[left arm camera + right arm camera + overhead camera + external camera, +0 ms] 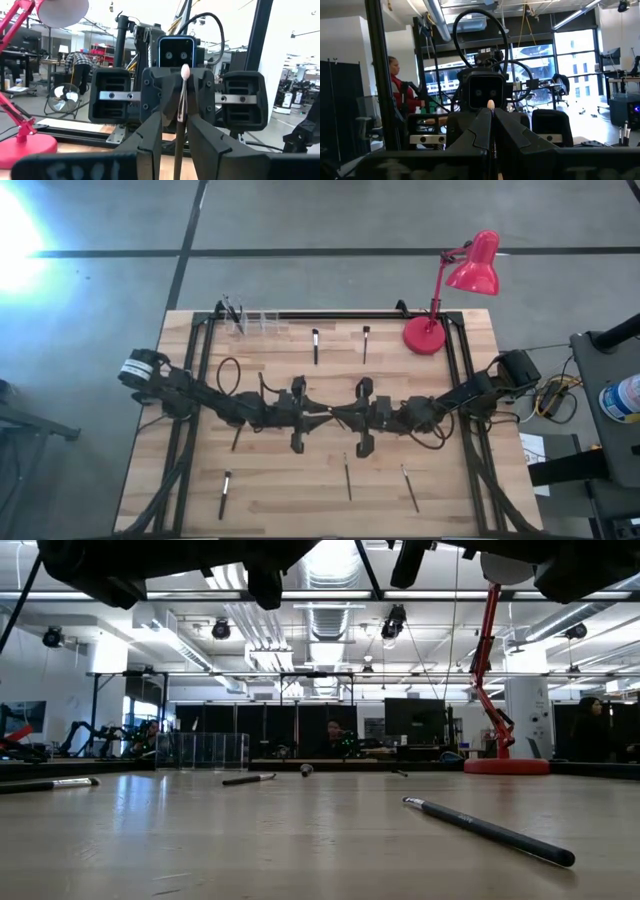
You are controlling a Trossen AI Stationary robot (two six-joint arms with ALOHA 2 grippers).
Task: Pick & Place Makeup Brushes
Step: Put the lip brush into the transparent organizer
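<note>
My two grippers face each other above the middle of the table, left gripper (pixel 312 414) and right gripper (pixel 348 417). One makeup brush (pixel 330 412) stands roughly upright in the gap between them, clear of the wood. In the left wrist view this brush (pixel 178 135) runs between my left gripper's (pixel 176 117) open fingers with a narrow gap on each side, its pale tip (pixel 184 72) pointing up. My right gripper (pixel 491 112) is shut on it. Several other brushes lie flat on the table, among them two (pixel 315 345) (pixel 366 343) by the far edge and three (pixel 225 493) (pixel 347 477) (pixel 410 487) near the front. My right gripper pinches the makeup brush between its two shut fingers (pixel 480 125); a pale end (pixel 490 105) shows just past the fingertips. The fingers come in level from the table's right and lie across the brush. The brush is lifted clear of the table and stands roughly upright.
A clear holder (pixel 250 323) stands at the far left edge. A red desk lamp (pixel 440 300) stands at the far right corner, its base on the wood. In the low view one brush (pixel 490 830) lies close to the front. People show in the room behind.
</note>
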